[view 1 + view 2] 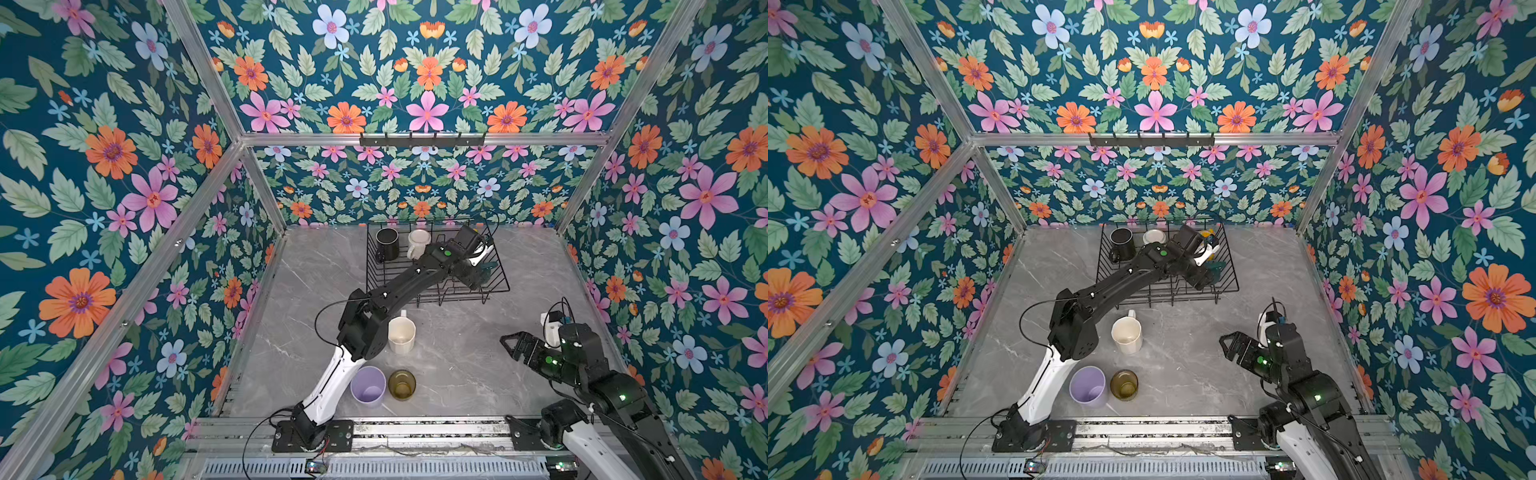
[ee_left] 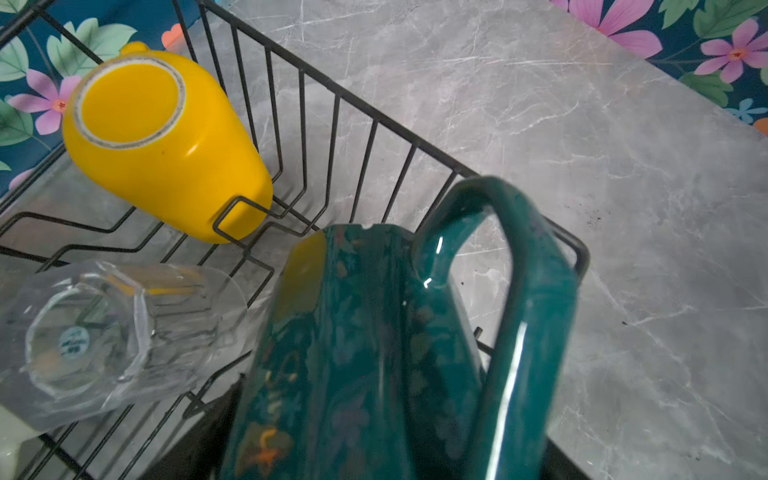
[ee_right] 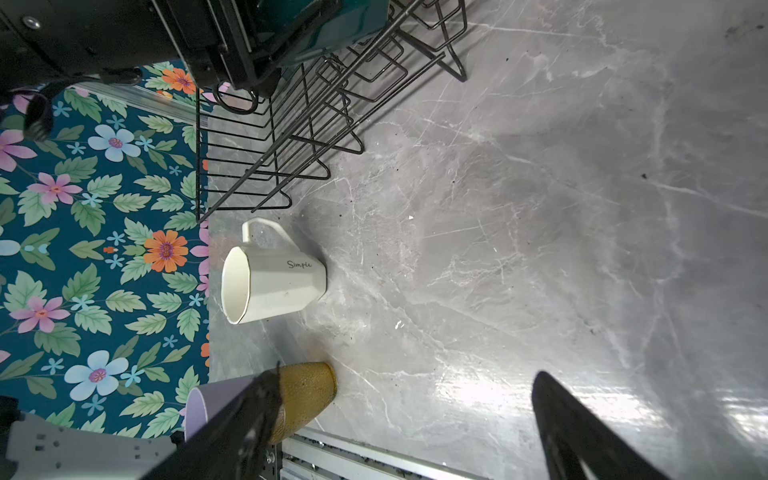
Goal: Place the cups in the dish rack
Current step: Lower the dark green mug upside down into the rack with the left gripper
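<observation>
The left gripper (image 1: 478, 275) reaches into the rectangular black wire dish rack (image 1: 386, 270). Its jaws are spread wide around the glossy dark green ceramic mug (image 2: 374, 353) and grip it at the rack's right end, beside a tipped yellow mug (image 2: 166, 137) and a clear glass (image 2: 104, 332). The right gripper (image 1: 513, 345) hovers empty over the grey marble table (image 1: 457, 353), fingers (image 3: 573, 424) far apart; a tall white mug (image 1: 401, 334), lilac tumbler (image 1: 368, 384) and olive-amber glass (image 1: 402, 384) stand there.

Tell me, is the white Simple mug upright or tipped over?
Upright. In both top views the white mug stands on the table, its open mouth facing up and its inside visible down to the bottom.
</observation>
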